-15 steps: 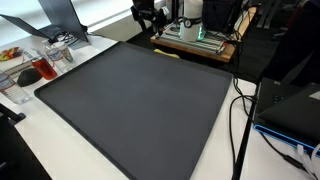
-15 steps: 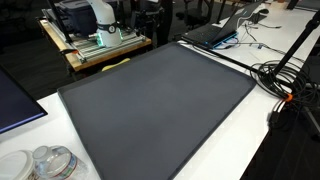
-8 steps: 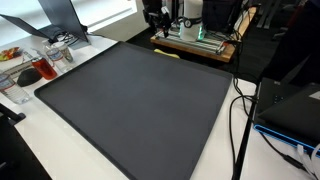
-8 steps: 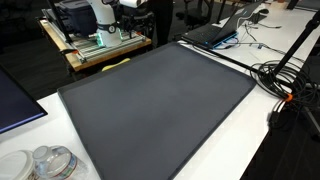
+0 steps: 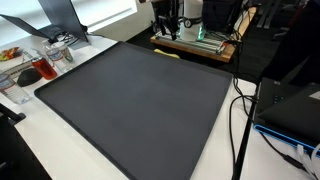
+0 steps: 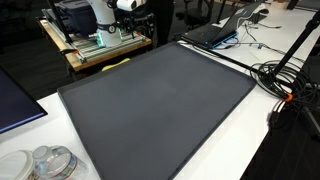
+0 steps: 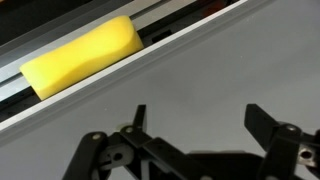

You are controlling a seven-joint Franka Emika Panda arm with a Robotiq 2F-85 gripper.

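Block [image 7: 80, 62], yellow with rounded corners, lies lengthwise in the narrow channel just past the far edge of the mat [image 7: 235, 75]. In the wrist view it sits upper left, tilted along that edge and touching nothing else that can be made out. Below it the gripper [image 7: 196, 112] shows two dark fingers [image 7: 140, 112] spread wide with nothing between them, above the grey mat and short of the block. In both exterior views the block is a thin yellow sliver [image 5: 168, 54] [image 6: 118, 64] between the mat's far border and the wooden platform [image 5: 205, 47] [image 6: 95, 55] that carries the robot's base. In an exterior view the gripper [image 5: 166, 32] hangs from the top of the frame just above that sliver, not touching it. The mat [image 5: 140, 110] [image 6: 160, 100] is dark, plain and covers most of the white table [image 5: 60, 140] [image 6: 250, 130]. A green light [image 5: 200, 35] glows at the base. Beside one edge of the mat stand a glass [image 5: 32, 72] with something red in it and a clear tub [image 5: 60, 55]. In an exterior view, round plastic containers [image 6: 50, 162] sit at the near corner. An open laptop [image 6: 215, 32] lies near the far corner, and black cables [image 6: 285, 75] [image 5: 240, 110] trail over the table well apart from the block. Any lettering on this gear is too small to read.
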